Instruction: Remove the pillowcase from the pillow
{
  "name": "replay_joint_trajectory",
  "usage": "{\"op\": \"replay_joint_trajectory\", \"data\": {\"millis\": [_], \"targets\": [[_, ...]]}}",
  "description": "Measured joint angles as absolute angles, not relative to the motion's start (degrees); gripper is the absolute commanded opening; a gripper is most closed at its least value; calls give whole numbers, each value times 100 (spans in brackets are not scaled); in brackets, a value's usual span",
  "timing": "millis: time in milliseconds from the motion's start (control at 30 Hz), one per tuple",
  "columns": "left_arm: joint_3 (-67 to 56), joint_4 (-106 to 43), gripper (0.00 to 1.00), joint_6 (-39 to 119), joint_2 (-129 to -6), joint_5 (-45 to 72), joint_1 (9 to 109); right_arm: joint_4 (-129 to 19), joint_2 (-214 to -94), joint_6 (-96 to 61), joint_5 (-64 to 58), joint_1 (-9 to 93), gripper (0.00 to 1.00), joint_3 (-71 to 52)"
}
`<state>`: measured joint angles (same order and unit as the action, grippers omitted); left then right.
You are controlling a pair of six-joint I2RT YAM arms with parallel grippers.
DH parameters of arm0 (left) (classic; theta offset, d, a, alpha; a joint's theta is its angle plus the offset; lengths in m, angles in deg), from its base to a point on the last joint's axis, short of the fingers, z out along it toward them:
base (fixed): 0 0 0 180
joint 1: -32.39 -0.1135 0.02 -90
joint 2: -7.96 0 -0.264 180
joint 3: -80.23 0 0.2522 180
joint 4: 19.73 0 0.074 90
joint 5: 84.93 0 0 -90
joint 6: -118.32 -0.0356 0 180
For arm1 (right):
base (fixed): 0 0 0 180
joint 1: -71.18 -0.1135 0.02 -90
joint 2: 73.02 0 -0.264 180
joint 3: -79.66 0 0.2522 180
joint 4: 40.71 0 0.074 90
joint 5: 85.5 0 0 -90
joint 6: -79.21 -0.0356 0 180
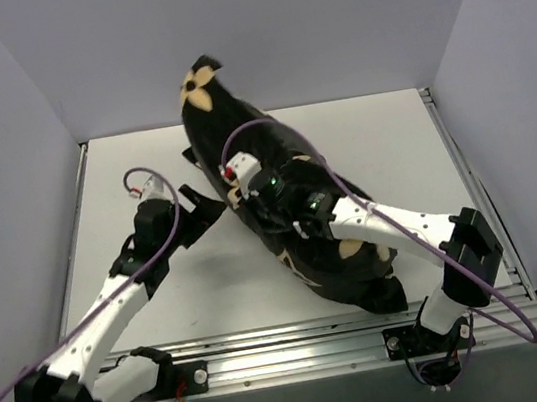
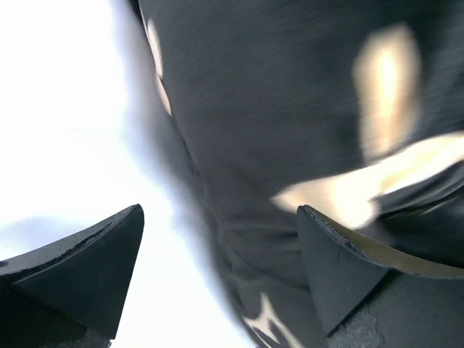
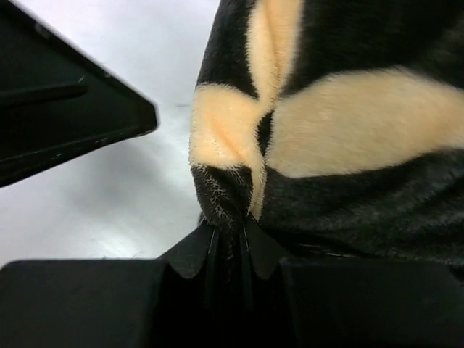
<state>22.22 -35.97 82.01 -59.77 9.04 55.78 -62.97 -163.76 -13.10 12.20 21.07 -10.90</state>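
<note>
The big black velvety pillowcase with tan flowers and stars (image 1: 250, 143) is held up slanted over the white bench (image 1: 141, 159). It runs from the far middle of the bench down to the near right corner of the bench. One end sticks up at the far side of the bench, and a tan flower shows there. The cover looks fat and full all along. No bit of the plain white pillow shows in any view, so I think the pillow is inside and the cover has not come off at all. I cannot see where the open end of the cover is. The right hand (image 3: 228, 235) is over the middle of the bench. It is pinched tight on a small fold of the black cloth, right at the edge of a tan shape. The cloth puckers where the two fingers squeeze it. The left hand (image 2: 219, 214) is a little to the left of the middle of the bench, just beside the left edge of the cover. Its two fingers are spread wide apart and they hold nothing. So the job looks like it is near the start. One hand has a grip on the cloth. What is left, I think, is to hold the pillow, pull the cover along it, and slide the pillow all the way out.
</note>
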Motion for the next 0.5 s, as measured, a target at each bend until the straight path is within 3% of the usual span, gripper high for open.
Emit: {"op": "replay_joint_trajectory", "data": {"millis": [267,367,400,500], "targets": [[2532,-5769,96,7827,-2534,-547,5539,-5464,-16966,-1972,1233,654,0,-390],[2176,-6589,96,7690,-1743,-980,5515,-5481,-17259,-2175,1135,490,25,-334],[2049,-6838,96,7650,-1564,-1090,5515,-5481,-17305,-2245,1039,437,39,-340],[1730,-7553,96,7534,-1243,-1299,5515,-5737,-17323,-2339,829,201,56,-535]]}}
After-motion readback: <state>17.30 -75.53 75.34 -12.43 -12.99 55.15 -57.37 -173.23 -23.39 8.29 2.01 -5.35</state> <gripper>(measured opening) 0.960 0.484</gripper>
